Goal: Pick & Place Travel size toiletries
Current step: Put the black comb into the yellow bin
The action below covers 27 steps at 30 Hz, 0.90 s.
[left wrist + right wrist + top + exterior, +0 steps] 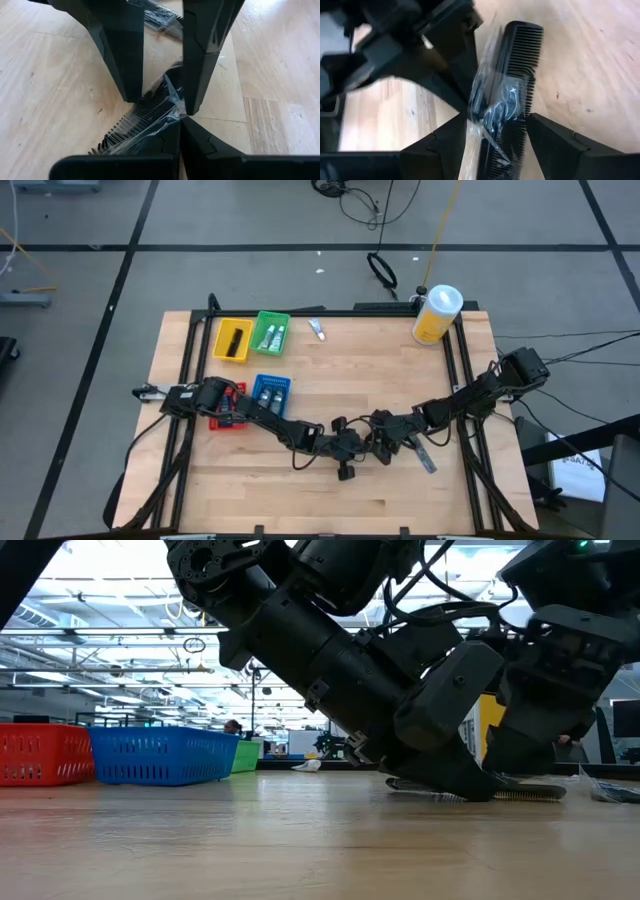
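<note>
Near the front middle of the pale wood-plank desk (330,370) both arms meet low over a black plastic comb (512,95) — flat, fine-toothed, sealed in crinkly clear film. The left hand (160,95) pinches its wrapper; the right hand (495,145) straddles it, fingers spread. Another wrapped comb (427,461) lies just beside.

We see a black comb (512,95) in a clear crinkled plastic sleeve lying flat on the wooden surface (400,370) near its front middle, its teeth showing through the wrap. A second wrapped grey piece (425,457) lies flat just to its right, and a small white tube (317,330) lies alone toward the back. More tubes rest in the green tray (271,334) and blue tray (270,392), and a dark comb lies in the yellow tray (232,340).
</note>
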Motion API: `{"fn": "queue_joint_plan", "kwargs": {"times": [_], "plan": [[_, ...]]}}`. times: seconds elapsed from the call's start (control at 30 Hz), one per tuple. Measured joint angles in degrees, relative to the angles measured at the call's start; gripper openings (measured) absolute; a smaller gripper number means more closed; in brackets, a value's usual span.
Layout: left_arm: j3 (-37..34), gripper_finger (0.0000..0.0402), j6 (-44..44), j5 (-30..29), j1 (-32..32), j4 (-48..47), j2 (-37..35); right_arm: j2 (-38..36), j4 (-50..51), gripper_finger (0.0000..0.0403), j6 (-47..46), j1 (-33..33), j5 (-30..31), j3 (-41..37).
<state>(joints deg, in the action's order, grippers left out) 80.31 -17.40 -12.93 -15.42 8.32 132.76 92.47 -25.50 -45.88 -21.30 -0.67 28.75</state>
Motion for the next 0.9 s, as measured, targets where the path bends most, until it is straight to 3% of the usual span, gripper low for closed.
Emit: {"fn": "queue_joint_plan", "kwargs": {"times": [0.2,0.37,0.7,0.9], "plan": [[-0.3,0.0010,2.5,-6.0,-0.9,-2.0,-2.6,0.2,0.1,0.0201,10.5,-1.3,3.0,0.0],[-0.3,0.0010,3.4,-9.3,-0.4,-2.1,-3.4,0.2,-0.2,0.0202,13.0,-1.6,4.0,0.0],[-0.3,0.0010,4.0,-8.1,0.2,2.2,-3.3,0.2,-2.0,0.0268,13.0,-1.8,5.4,0.0],[-0.3,0.0010,5.1,-5.1,0.3,6.5,-3.3,0.2,-2.6,0.0280,11.4,-1.7,6.3,-0.1]]}}
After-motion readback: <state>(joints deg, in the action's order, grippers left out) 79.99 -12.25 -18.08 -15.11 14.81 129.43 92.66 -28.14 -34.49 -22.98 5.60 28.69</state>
